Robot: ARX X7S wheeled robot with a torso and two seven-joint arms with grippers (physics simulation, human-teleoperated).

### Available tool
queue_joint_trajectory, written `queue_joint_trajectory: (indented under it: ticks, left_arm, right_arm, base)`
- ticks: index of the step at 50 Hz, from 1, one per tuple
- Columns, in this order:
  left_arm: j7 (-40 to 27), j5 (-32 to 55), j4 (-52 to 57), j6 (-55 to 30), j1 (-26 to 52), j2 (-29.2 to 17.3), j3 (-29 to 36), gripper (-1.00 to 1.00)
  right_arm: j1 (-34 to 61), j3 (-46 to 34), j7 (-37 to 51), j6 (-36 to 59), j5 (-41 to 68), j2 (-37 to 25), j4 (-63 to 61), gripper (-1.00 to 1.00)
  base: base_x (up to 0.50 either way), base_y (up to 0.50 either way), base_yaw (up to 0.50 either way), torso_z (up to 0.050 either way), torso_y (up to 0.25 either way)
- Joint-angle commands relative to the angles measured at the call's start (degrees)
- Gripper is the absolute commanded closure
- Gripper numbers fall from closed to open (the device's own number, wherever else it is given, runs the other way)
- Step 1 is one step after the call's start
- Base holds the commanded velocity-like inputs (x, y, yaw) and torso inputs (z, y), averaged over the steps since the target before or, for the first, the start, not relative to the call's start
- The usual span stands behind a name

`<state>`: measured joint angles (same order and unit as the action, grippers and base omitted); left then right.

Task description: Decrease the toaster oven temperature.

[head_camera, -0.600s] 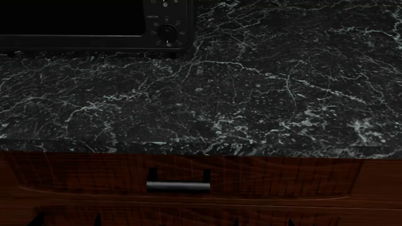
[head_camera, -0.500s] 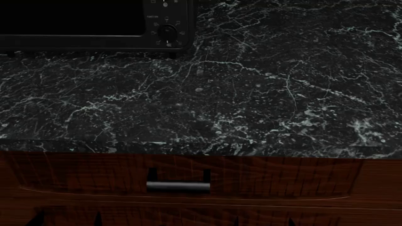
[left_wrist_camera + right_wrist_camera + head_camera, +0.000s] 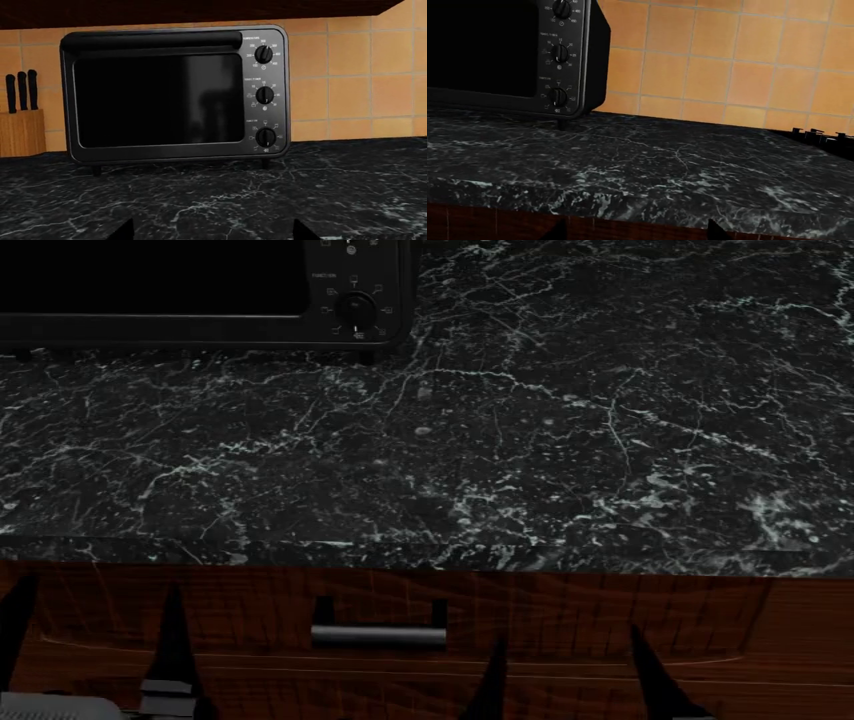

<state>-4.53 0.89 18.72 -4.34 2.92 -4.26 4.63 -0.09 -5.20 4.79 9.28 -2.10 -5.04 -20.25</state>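
The black toaster oven (image 3: 160,100) stands at the back of the marble counter, its dark glass door shut. Its three knobs sit in a column at its right side; the top one, the numbered temperature knob (image 3: 264,54), also shows in the right wrist view (image 3: 562,8). In the head view only the oven's lower edge (image 3: 160,328) and bottom knob (image 3: 354,308) show at the top left. My left gripper (image 3: 96,600) and right gripper (image 3: 565,635) are both open and empty, low in front of the counter's edge, far from the oven. Their tips frame the wrist views: the left gripper (image 3: 212,225), the right gripper (image 3: 636,224).
A wooden knife block (image 3: 20,130) stands left of the oven. The dark marble counter (image 3: 534,440) spreads right of the oven. A drawer with a metal handle (image 3: 379,634) is below the counter's edge. An orange tiled wall (image 3: 727,65) is behind. A stove grate (image 3: 820,135) is at the far right.
The fingertips of both grippers have risen into the bottom of the head view, in front of the drawer; before only their very tips showed at the bottom edge. The oven has not changed.
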Motion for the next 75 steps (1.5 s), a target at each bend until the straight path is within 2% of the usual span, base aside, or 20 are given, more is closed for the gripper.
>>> queue_joint_trajectory:
  ticks: [1,3,5,8,14,18,26,30,33,34,39,47,58,75]
  left_arm:
    - [-0.6,0.1,6.1,-4.3,4.0,-1.3,1.8,-1.00]
    - [-0.4,0.4,7.1,-6.1,5.1,-1.5,2.1,-1.00]
    - [1.0,2.6,9.4,-12.3,6.7,-1.9,2.5,-1.00]
    - [1.6,3.1,10.3,-15.3,8.5,-2.4,3.4,-1.00]
    - [2.0,7.5,15.5,-29.3,13.3,-2.0,2.8,-1.00]
    - [2.0,9.2,17.6,-35.7,16.4,-2.4,2.6,-1.00]
    - [1.7,12.4,21.3,-45.0,20.3,-2.4,2.2,-1.00]
    - [1.2,11.8,20.7,-45.7,21.8,-2.9,3.5,-1.00]
    - [1.0,13.3,21.0,-49.6,23.8,-2.4,2.8,-1.00]
    - [0.8,15.0,21.6,-53.1,25.3,-1.4,1.4,-1.00]
    - [1.0,17.1,24.5,-56.5,26.4,-0.9,1.6,-1.00]
    - [1.0,19.8,26.3,-59.3,27.6,-0.5,0.9,-1.00]
    - [0.6,19.2,27.0,-55.2,26.0,-2.0,3.2,-1.00]
    - [-0.8,19.5,27.9,-53.8,25.7,-2.8,3.8,-1.00]
  right_arm:
    - [2.5,-0.8,0.7,7.2,-1.4,-2.1,-8.8,-1.00]
    - [3.3,-0.3,1.0,9.7,-1.3,-2.1,-10.5,-1.00]
    - [4.0,-0.1,1.0,12.7,-1.3,-2.2,-12.2,-1.00]
    - [5.0,0.3,1.0,16.1,-1.0,-2.3,-14.2,-1.00]
    - [8.0,1.4,1.0,24.6,0.0,-2.2,-18.5,-1.00]
    - [9.5,2.5,0.0,28.2,2.0,-2.4,-21.2,-1.00]
    - [11.3,4.0,0.0,33.5,3.4,-2.8,-24.5,-1.00]
    - [13.8,4.1,0.3,38.3,3.3,-3.4,-26.6,-1.00]
    - [15.8,4.5,0.0,41.1,3.8,-3.8,-27.7,-1.00]
    - [16.6,4.6,-0.1,42.2,3.9,-4.0,-28.0,-1.00]
    - [19.1,6.2,-0.4,45.3,5.0,-4.2,-28.5,-1.00]
    - [26.2,7.8,-0.5,52.3,5.4,-5.5,-28.8,-1.00]
    - [26.0,6.5,-0.1,52.3,5.4,-6.2,-29.5,-1.00]
    - [24.2,6.0,-0.1,49.9,6.1,-6.5,-29.1,-1.00]
  base:
    - [0.00,0.00,0.00,0.000,0.000]
    - [0.00,0.00,0.00,0.000,0.000]
    - [0.00,0.00,0.00,0.000,0.000]
    - [0.00,0.00,0.00,0.000,0.000]
    - [0.00,0.00,0.00,0.000,0.000]
    - [0.00,0.00,0.00,0.000,0.000]
    - [0.00,0.00,0.00,0.000,0.000]
    - [0.00,0.00,0.00,0.000,0.000]
    - [0.00,0.00,0.00,0.000,0.000]
    - [0.00,0.00,0.00,0.000,0.000]
    - [0.00,0.00,0.00,0.000,0.000]
    - [0.00,0.00,0.00,0.000,0.000]
    - [0.19,-0.11,0.00,0.000,0.000]
    - [0.37,-0.02,0.00,0.000,0.000]
